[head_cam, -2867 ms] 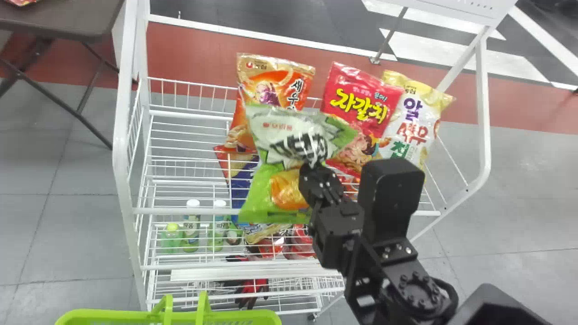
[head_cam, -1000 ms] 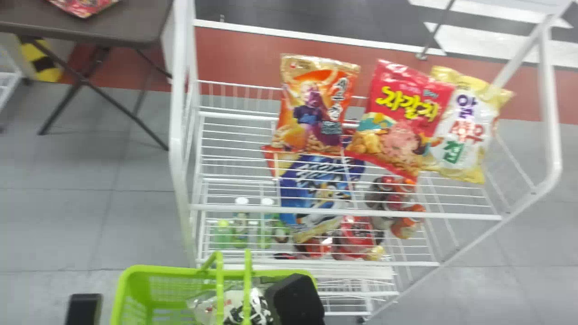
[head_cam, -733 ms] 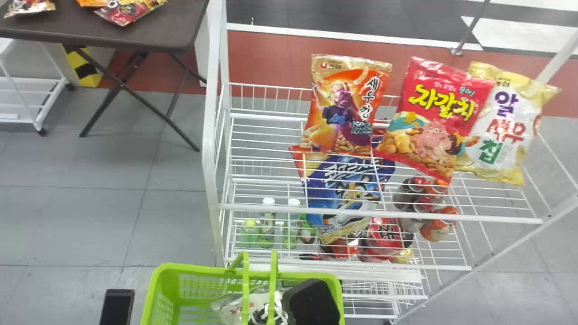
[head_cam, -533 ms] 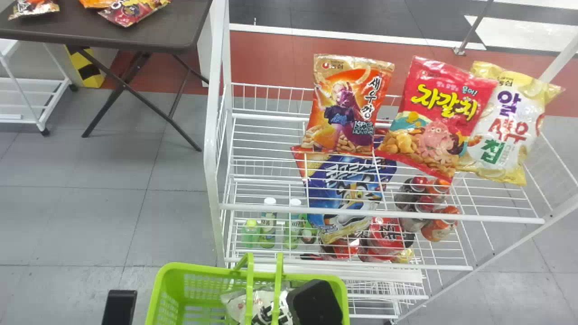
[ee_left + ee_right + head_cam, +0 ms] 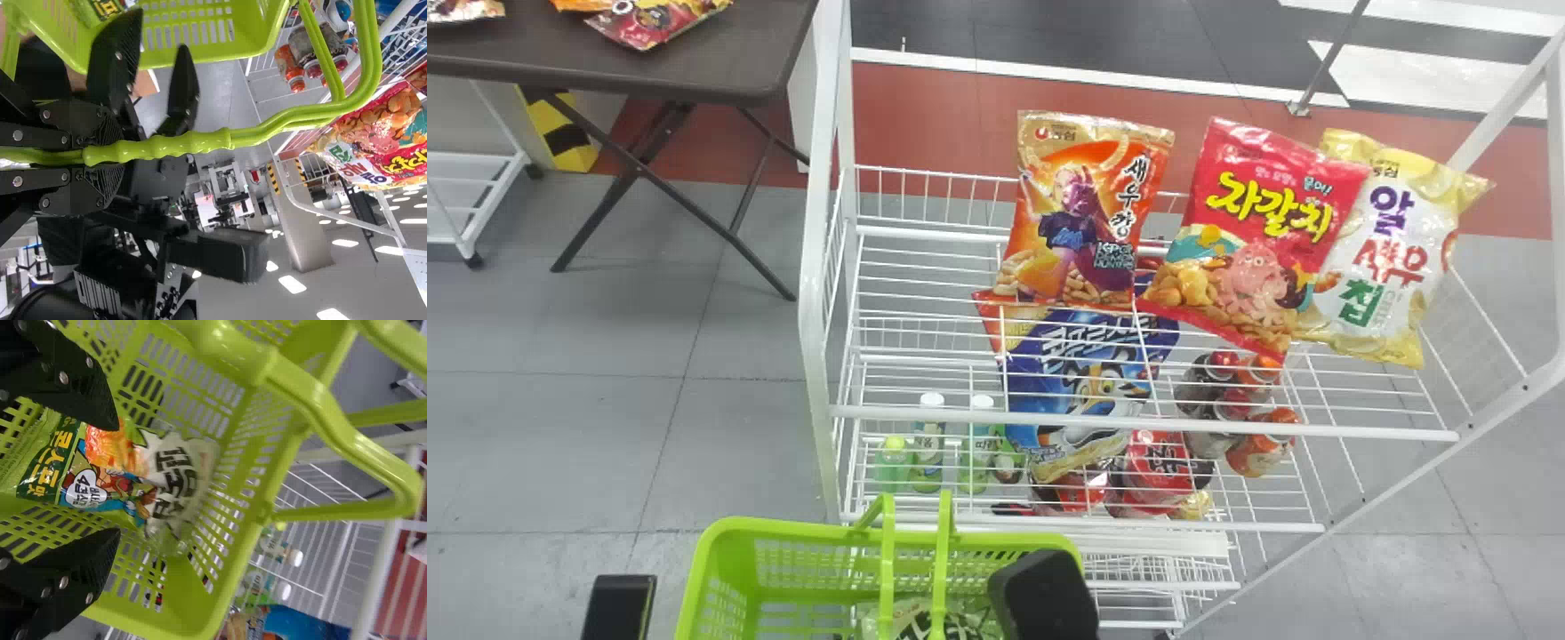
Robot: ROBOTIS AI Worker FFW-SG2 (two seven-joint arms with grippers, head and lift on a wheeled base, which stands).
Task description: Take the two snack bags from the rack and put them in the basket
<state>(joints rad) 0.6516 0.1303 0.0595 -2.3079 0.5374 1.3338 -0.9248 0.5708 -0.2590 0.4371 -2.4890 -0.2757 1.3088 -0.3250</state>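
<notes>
At far left, packaged snacks [image 5: 660, 20] lie on a dark desk [image 5: 738, 78] that stands on crossed legs behind the work area. Nearer, at the bottom edge, the left gripper [image 5: 618, 609] is stationed to the left of a lime-green basket [image 5: 729, 556]. Its own wrist view shows the left gripper [image 5: 107, 157] pinching the basket's ribbed handle [image 5: 180, 143] between its two black fingers.

Inside the basket, a green-and-white snack bag [image 5: 925, 618] lies against the slotted plastic. Over the basket's right side is the right gripper [image 5: 1045, 596]. From its wrist, the right gripper [image 5: 118, 479] is seen with its fingers spread wide above the bag, one toward each side of it; whether either finger touches the bag cannot be told.

Just behind the basket and extending right stands a white wire rack [image 5: 1138, 421]. On its lower level, bottles with white caps [image 5: 929, 444] stand beside a smaller light-green bottle [image 5: 894, 467]. To their right, a blue bag [image 5: 1085, 382] is seen through the wires, its upper edge below an orange bag [image 5: 1080, 209] propped upright at the back. Next comes a tilted red bag [image 5: 1258, 231], overlapping the yellow-and-white bag [image 5: 1392, 249] at far right. Below the red bag, orange-topped drinks [image 5: 1263, 444] are clustered beneath the upper wires.
</notes>
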